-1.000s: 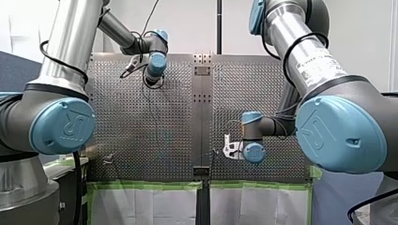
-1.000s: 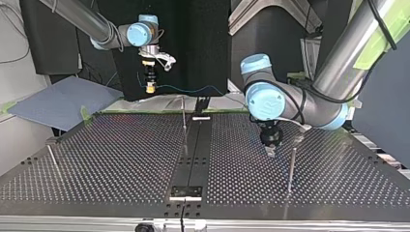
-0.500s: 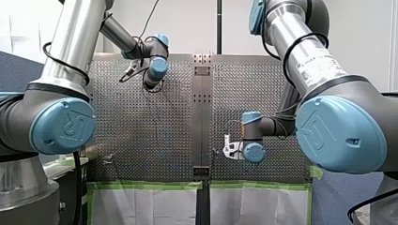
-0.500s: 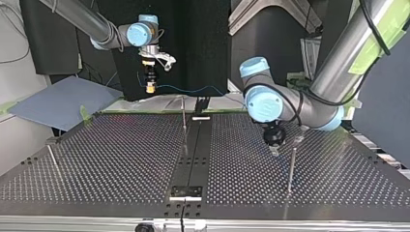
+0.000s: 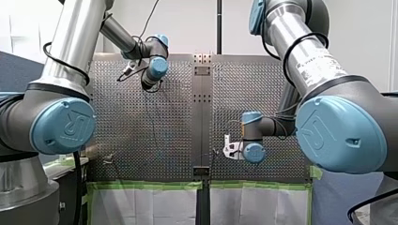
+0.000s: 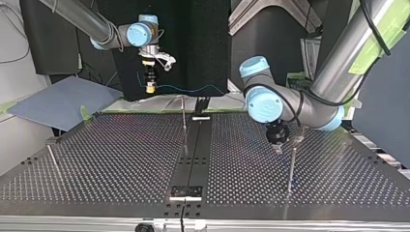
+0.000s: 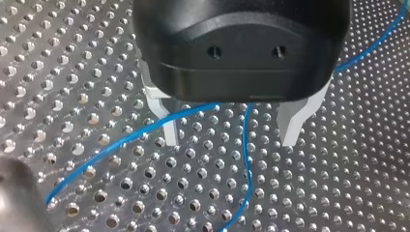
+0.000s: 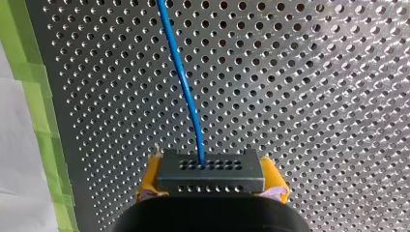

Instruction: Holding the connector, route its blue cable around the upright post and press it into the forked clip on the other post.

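Note:
My right gripper (image 8: 212,191) is shut with yellow pads on a dark grey connector (image 8: 211,170). From the connector a blue cable (image 8: 183,82) leads away over the perforated table. In the top view this gripper (image 6: 151,88) hangs above the table's far edge, and the cable (image 6: 193,90) stretches toward the view's right. My left gripper (image 7: 231,136) is open just above the table, with two strands of blue cable (image 7: 246,150) running under and between its fingers. In the top view it (image 6: 277,147) hovers close beside a thin upright post (image 6: 291,166).
Another thin post (image 6: 183,115) stands near the dark centre strip (image 6: 193,159), and a third post (image 6: 53,160) leans at the top view's left. A blue-grey sheet (image 6: 63,99) lies off the table's far left corner. Green tape (image 8: 36,96) edges the plate.
My left gripper has shifted toward the top view's right, closer to the post there. My right gripper and the connector have stayed where they were.

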You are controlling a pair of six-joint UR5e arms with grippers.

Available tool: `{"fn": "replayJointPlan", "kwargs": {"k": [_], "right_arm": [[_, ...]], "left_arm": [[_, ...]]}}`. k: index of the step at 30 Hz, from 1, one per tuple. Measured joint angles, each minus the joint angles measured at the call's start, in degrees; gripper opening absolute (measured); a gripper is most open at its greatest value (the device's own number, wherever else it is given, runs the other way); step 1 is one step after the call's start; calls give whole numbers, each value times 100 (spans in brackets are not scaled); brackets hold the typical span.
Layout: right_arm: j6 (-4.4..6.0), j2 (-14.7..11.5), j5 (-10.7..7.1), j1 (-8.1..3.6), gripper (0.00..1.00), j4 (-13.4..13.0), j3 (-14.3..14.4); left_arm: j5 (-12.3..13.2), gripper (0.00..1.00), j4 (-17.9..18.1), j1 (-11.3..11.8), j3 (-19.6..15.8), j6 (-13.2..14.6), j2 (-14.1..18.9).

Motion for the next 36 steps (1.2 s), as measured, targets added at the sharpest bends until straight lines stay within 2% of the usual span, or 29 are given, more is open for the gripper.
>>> {"fn": "replayJointPlan", "kwargs": {"k": [9, 18, 29, 36], "right_arm": [[-4, 3, 0, 1, 0, 10, 0], [0, 9, 0, 2, 0, 1, 1], [0, 12, 3, 3, 0, -4, 2], [0, 15, 2, 3, 0, -14, 1]], "left_arm": [[309, 100, -46, -7, -1, -35, -3], [429, 100, -132, -22, -110, -164, -5], [480, 100, -89, -59, -308, -276, -31], [309, 100, -85, -123, -325, -269, -313]]}}
